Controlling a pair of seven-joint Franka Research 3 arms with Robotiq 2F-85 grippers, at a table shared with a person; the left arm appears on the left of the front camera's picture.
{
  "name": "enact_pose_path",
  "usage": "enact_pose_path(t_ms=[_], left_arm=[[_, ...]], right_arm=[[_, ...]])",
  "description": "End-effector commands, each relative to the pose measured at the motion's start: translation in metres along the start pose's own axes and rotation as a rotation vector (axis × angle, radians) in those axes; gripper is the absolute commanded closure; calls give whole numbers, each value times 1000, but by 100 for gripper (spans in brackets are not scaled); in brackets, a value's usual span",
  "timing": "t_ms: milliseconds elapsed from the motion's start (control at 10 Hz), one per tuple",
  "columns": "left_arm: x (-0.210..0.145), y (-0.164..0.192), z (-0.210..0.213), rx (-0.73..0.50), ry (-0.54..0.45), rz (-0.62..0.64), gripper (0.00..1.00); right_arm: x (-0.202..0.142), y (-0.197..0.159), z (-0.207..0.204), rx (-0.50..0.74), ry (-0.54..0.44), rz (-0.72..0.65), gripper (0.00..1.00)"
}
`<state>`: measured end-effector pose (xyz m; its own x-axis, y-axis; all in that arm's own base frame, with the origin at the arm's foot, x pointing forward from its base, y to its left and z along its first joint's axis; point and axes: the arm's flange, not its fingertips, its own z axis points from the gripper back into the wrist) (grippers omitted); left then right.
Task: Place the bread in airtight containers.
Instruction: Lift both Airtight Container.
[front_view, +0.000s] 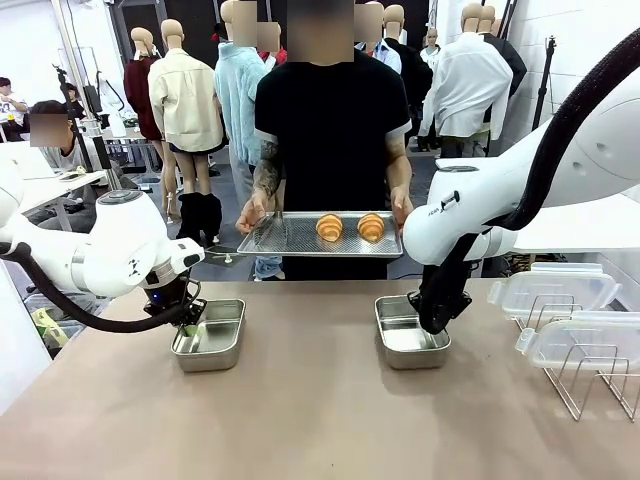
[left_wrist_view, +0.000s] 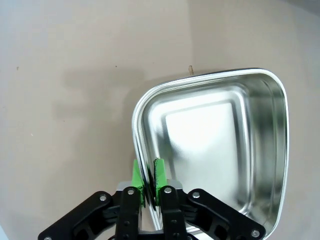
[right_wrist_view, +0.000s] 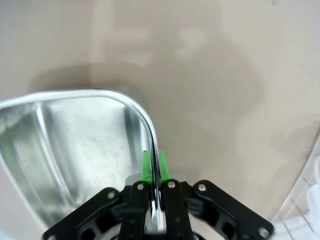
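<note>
- The robot's left hand (front_view: 190, 318) (left_wrist_view: 148, 172) is clamping its green pads narrowly on the left wall of a shallow rectangular stainless-steel container (front_view: 218, 342) (left_wrist_view: 215, 140).
- The right hand (front_view: 432, 318) (right_wrist_view: 154, 165) is gripping the right rim of a second steel container (front_view: 403, 345) (right_wrist_view: 75, 145) the same way.
- Both containers are sitting well apart on the tan bench (front_view: 320, 420).
- Two golden-brown ridged croissants (front_view: 329, 228) (front_view: 371, 227) are lying side by side on a flat perforated metal tray (front_view: 285, 235), which a person is holding beyond the bench's far edge.
- Clear plastic lids (front_view: 555, 290) are resting on a wire rack (front_view: 590, 385) at the right.

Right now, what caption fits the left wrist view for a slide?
Left hand pinches the rim of an empty steel container on the tan table.
</note>
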<state>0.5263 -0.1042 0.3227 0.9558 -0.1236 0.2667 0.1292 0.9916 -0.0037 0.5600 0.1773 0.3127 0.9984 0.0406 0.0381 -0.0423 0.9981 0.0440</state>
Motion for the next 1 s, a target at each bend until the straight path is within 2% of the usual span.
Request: enact_pose_path(t_ms=[0, 300, 400, 500, 900], left_arm=[[2, 2, 6, -30, 9, -5, 100], [2, 4, 10, -53, 2, 2, 100], [1, 5, 14, -74, -16, 27, 100], [0, -1, 1, -31, 4, 10, 100], [0, -1, 1, -31, 4, 10, 100]], right_arm=[[7, 7, -3, -30, -7, -28, 100], [10, 8, -3, -37, 4, -48, 100], [9, 12, 1, -80, 29, -44, 100], [1, 1, 0, -2, 2, -17, 100], [1, 1, 0, -2, 2, -17, 100]])
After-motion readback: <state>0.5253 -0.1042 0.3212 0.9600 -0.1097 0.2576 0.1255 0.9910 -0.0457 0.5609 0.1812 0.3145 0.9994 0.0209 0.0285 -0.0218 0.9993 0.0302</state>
